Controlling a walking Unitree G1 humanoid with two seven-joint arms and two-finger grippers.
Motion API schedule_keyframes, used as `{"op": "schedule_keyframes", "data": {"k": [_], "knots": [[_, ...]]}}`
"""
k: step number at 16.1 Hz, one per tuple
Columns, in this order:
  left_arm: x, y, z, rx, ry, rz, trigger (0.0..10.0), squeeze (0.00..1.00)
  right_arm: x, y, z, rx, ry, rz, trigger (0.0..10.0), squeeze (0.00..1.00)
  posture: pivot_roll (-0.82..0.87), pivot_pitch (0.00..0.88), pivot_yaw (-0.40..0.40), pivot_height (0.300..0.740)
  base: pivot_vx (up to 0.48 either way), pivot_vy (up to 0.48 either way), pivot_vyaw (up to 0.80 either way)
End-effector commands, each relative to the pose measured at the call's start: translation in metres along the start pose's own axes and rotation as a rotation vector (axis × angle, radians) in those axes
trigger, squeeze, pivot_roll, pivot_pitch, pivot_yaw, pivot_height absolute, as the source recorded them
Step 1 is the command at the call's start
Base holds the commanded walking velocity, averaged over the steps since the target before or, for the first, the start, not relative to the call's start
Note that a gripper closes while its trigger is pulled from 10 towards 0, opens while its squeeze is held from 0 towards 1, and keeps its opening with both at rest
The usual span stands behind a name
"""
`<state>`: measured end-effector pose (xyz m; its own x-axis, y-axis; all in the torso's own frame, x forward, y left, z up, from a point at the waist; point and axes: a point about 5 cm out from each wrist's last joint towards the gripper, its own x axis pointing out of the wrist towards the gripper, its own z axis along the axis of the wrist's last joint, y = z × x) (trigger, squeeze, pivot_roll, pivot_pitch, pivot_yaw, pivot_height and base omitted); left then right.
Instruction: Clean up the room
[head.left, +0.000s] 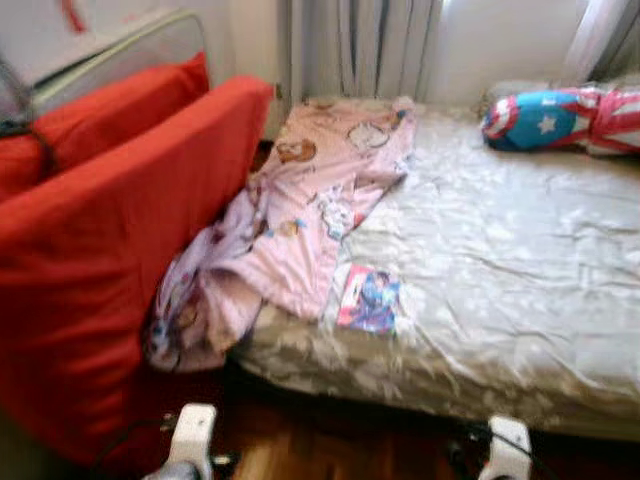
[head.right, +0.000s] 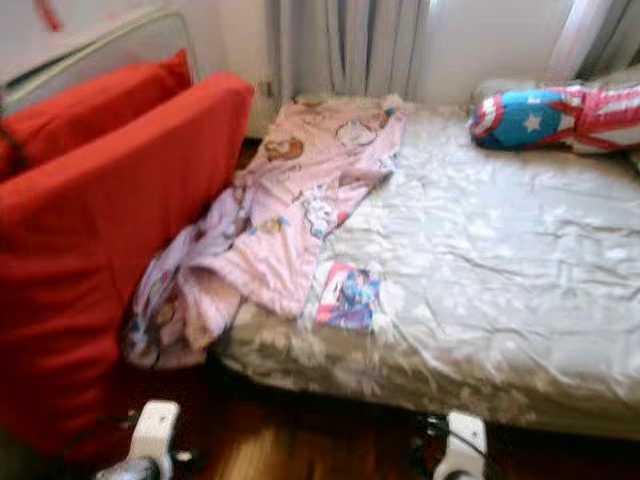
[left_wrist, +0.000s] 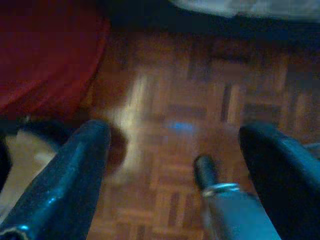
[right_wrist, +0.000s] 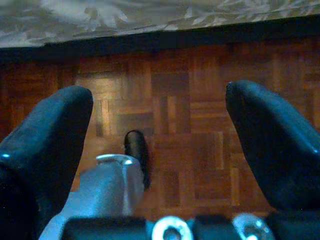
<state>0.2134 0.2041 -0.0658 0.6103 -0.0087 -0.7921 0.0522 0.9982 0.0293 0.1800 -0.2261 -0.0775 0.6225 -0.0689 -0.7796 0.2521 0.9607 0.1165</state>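
Pink blanket (head.left: 300, 215), printed with cartoon figures, is the obvious mess here: it lies crumpled along the left edge of the bed (head.left: 520, 260), one end flat near the curtains (head.left: 360, 45) and the other bunched and spilling over the mattress corner against the red sofa (head.left: 110, 260). Going left to right, the sofa stands hard against the bed with a red cushion (head.left: 110, 105) on it; then comes the blanket; just beside its lower hem a small colourful packet or booklet (head.left: 368, 300) rests on the pale, wrinkled sheet; far right, at the head of the bed, lies a blue, red and white pillow with a star (head.left: 560, 118).

Both arms hang low over the parquet floor (right_wrist: 190, 125). The left gripper (left_wrist: 175, 165) has its fingers (left_wrist: 75, 170) spread wide with nothing between them, and the right gripper (right_wrist: 160, 145) is likewise spread and empty, near the bed's edge.

I judge the blanket to be light, limp and unbreakable, but it will sag and drag if lifted from one point. A pinch on a raised fold or a corner near the bunched end should hold best. The packet looks thin and flat, so harder to get under.
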Motion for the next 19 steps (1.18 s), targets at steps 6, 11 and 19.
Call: {"op": "schedule_keyframes", "data": {"k": [6,11,19], "knots": [[-0.001,0.004,0.000,0.001,0.005,0.009,10.0,0.00,0.001,0.002,0.004,0.024,-0.017,0.001,10.0,0.00,0.02,0.000,-0.027,0.740,0.335,0.000,0.00],[-0.001,0.004,0.002,-0.015,-0.023,0.015,10.0,0.00,0.001,0.003,0.005,0.019,-0.025,0.004,10.0,0.00,0.02,0.000,-0.025,0.740,0.188,0.000,0.00],[-0.003,0.005,0.015,-0.129,-0.208,0.009,10.0,0.00,-0.001,0.005,0.022,-0.025,-0.213,0.014,10.0,0.00,0.02,0.000,-0.017,0.740,0.000,0.000,0.00]]}}
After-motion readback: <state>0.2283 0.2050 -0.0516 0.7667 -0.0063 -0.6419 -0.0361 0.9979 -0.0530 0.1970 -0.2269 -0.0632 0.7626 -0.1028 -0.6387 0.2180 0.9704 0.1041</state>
